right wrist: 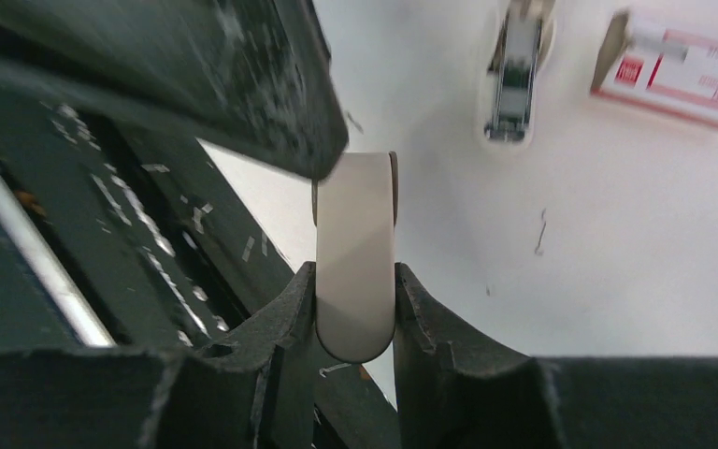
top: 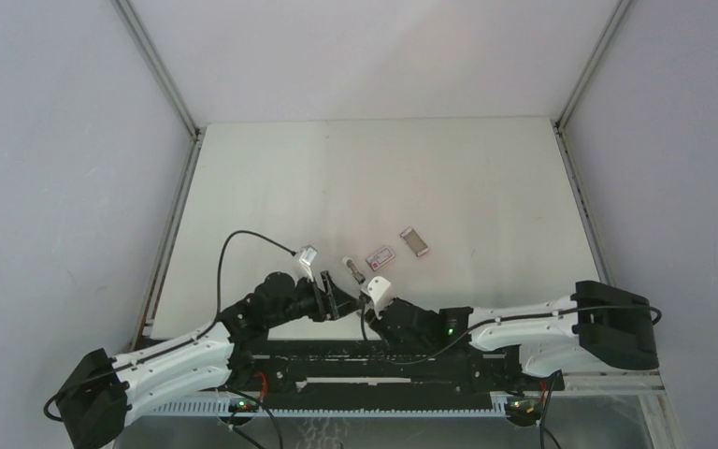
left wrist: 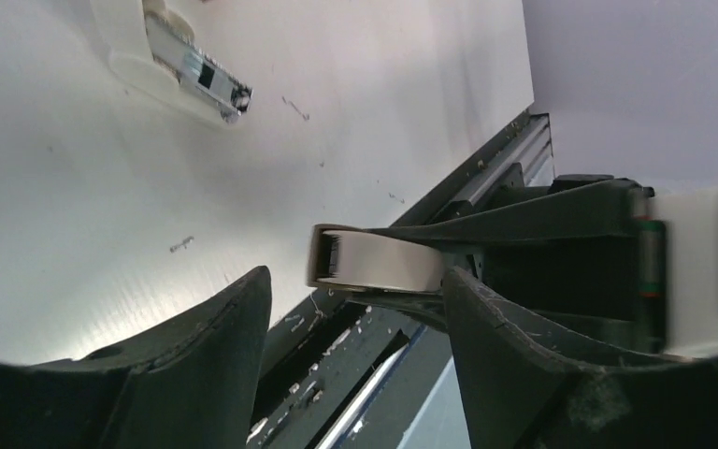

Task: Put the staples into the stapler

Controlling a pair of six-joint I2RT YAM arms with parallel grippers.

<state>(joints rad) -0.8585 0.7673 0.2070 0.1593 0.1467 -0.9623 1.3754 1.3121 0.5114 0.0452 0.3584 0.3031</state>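
The pink-red staples box [top: 380, 255] with its white label lies on the table; it also shows in the right wrist view as the staples box [right wrist: 682, 67]. Just left of it lies the white stapler [top: 352, 269] [right wrist: 514, 75] [left wrist: 192, 70], its metal channel showing. My right gripper [right wrist: 355, 271] [top: 366, 304] is shut on a flat beige piece with a rounded end [right wrist: 355, 253]. My left gripper [left wrist: 355, 281] [top: 332, 301] stands open around the free end of that beige piece [left wrist: 383, 262], which lies close to its right finger [left wrist: 505, 346].
A small grey-pink tray [top: 415, 242] lies right of the box. Loose staples are scattered on the table [left wrist: 182, 245]. Both grippers hover over the table's near edge, above the black mounting rail [top: 383, 360]. Grey walls close in three sides.
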